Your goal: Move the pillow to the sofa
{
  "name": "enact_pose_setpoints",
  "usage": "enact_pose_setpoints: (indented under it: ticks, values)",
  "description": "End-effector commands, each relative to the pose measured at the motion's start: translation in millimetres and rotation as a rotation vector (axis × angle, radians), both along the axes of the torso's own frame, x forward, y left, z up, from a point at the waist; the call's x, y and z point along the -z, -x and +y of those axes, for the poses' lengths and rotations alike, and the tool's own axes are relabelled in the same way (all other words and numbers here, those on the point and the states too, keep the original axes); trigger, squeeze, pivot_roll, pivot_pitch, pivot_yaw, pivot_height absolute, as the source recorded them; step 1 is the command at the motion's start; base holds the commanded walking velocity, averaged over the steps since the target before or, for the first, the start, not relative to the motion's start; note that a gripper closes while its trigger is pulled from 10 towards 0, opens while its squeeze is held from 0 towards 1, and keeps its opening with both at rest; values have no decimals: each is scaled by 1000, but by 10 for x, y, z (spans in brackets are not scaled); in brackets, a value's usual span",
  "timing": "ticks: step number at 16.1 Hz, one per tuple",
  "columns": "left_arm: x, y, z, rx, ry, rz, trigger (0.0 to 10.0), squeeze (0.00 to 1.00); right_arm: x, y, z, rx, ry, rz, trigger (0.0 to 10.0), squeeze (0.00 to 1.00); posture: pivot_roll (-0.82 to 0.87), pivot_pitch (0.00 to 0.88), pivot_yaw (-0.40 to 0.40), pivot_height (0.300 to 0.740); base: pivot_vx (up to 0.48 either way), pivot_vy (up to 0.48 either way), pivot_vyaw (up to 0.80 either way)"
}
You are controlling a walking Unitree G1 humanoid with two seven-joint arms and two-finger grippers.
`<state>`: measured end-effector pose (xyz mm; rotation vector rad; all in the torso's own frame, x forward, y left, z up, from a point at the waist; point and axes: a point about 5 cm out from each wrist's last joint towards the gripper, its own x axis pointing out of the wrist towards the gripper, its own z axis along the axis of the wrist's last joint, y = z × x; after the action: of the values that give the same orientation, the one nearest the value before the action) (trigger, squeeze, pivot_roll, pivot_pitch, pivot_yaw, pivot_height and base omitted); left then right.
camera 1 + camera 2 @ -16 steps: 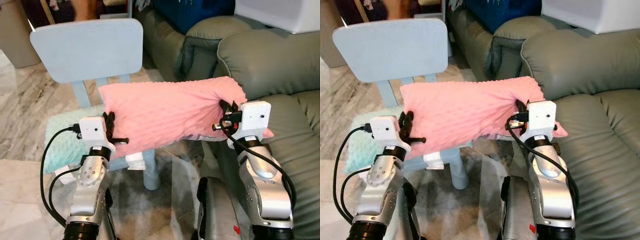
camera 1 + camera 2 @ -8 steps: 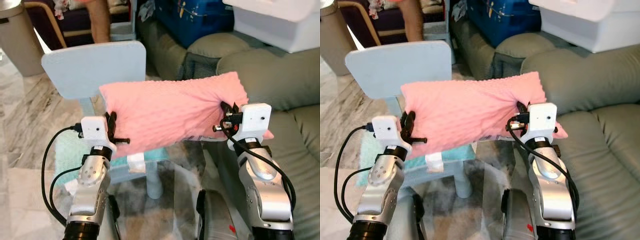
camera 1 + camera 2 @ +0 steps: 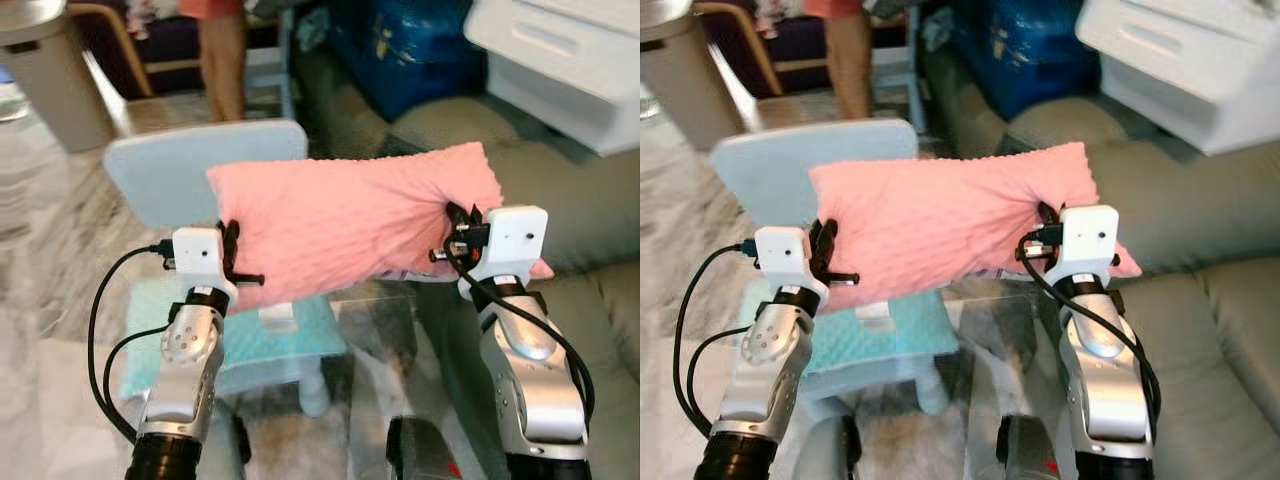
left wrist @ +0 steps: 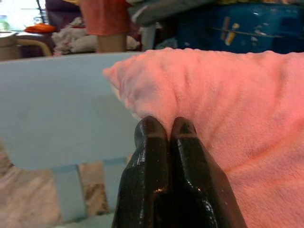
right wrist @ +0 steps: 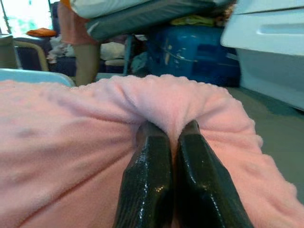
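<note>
A pink dimpled pillow (image 3: 350, 225) hangs in the air between my two arms, stretched across the front of me. My left gripper (image 3: 228, 240) is shut on the pillow's left end; in the left wrist view its fingers (image 4: 164, 137) pinch a fold of pink fabric. My right gripper (image 3: 458, 222) is shut on the right end, its fingers (image 5: 166, 137) closed on a bunched ridge. The grey-green sofa (image 3: 590, 210) lies to my right, its seat cushion (image 3: 1230, 330) below and beyond the pillow's right end.
A pale blue chair (image 3: 170, 180) with a mint cushion (image 3: 240, 335) on its seat stands under the pillow's left half. A person's legs (image 3: 222, 60) stand behind it. A blue bin (image 3: 420, 50), a white drawer unit (image 3: 560, 50) and a grey bin (image 3: 50, 70) are further back.
The view has tilted up and shifted, so the chair and sofa sit lower in the picture. The pillow stays gripped at both ends, now held higher.
</note>
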<state>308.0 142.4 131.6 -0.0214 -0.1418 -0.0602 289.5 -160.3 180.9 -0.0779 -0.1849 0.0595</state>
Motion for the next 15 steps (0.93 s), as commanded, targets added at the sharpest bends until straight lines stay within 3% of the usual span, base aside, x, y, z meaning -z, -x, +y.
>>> enact_pose_setpoints:
  ticks: [1,5,7,15]
  values:
    - [-12,-15,25,-12,-31,-10,10000,0,-87,17,4,5,-3,-39,10000,0,-181,39,40,666,0,0,0]
    - [-2,-21,-63,36,13,11,10000,0,-93,23,13,6,-8,-43,10000,0,-180,41,44,717,0,0,0]
    - [-7,-11,-79,47,-27,2,10000,0,-96,27,19,7,-12,-44,10000,0,-178,43,47,740,0,0,0]
    - [3,4,-95,68,-18,14,10000,0,-88,28,36,4,-23,-40,10000,0,-172,49,53,740,0,0,0]
